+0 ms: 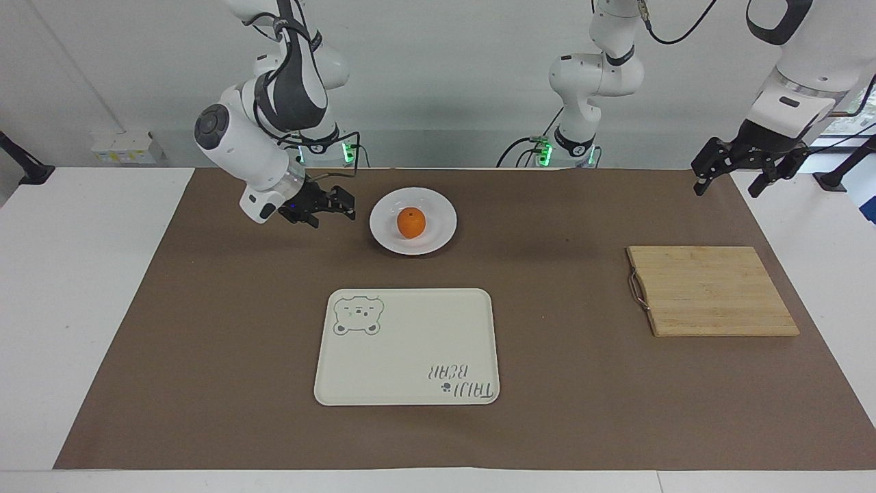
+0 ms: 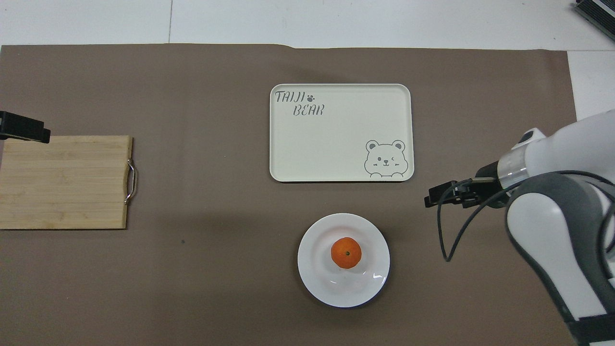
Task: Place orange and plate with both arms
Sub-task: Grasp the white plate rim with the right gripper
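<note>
The orange (image 1: 411,223) (image 2: 346,253) sits in the middle of the white plate (image 1: 439,211) (image 2: 317,274), which rests on the brown mat close to the robots. My right gripper (image 1: 342,207) (image 2: 430,201) is coming down, still well above the mat, just beside the plate, toward the right arm's end of the table. It points at the plate's rim, open and empty, still well above it and to the side. My left gripper (image 1: 727,186) (image 2: 29,133) hangs open and empty in the air over the mat's corner at the left arm's end, above the wooden board's edge.
A cream bear-print tray (image 1: 410,349) (image 2: 341,139) lies farther from the robots than the plate. A wooden cutting board (image 1: 712,291) (image 2: 62,182) with a metal handle lies toward the left arm's end. A brown mat (image 1: 205,342) covers the table.
</note>
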Available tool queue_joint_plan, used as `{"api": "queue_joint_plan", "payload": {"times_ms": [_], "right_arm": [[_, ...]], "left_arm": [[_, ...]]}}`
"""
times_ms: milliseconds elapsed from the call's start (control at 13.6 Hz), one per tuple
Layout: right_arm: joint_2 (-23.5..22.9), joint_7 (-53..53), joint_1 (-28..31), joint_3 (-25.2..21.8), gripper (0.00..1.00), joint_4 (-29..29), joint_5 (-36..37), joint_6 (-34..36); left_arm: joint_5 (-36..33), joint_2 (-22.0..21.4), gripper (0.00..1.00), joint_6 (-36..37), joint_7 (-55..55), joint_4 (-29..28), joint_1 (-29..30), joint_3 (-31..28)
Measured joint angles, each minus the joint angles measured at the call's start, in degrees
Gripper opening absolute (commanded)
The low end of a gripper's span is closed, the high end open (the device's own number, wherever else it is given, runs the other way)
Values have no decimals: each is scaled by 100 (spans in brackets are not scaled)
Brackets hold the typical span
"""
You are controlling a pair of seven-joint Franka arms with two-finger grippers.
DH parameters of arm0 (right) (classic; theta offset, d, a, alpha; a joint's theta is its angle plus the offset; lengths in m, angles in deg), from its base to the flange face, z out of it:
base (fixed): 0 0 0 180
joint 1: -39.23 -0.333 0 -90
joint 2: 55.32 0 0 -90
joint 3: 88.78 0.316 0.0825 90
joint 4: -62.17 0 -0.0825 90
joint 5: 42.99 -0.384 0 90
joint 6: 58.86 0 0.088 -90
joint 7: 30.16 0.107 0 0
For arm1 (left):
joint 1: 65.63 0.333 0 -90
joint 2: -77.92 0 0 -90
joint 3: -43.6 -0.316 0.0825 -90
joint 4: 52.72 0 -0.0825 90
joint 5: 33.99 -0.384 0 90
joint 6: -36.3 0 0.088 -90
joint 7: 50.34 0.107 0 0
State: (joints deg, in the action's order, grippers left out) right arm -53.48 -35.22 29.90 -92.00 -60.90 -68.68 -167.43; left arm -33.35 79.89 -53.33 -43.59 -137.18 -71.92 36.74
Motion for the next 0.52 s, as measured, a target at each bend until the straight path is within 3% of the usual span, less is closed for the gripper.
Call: {"api": "queue_joint_plan", "payload": {"times_ms": [517], "right_arm": [[-50,-1387,-155,-6,100,-1281,-1343,-729]], "left_arm": [[0,-202,100,26,215,-294,3,4]]}}
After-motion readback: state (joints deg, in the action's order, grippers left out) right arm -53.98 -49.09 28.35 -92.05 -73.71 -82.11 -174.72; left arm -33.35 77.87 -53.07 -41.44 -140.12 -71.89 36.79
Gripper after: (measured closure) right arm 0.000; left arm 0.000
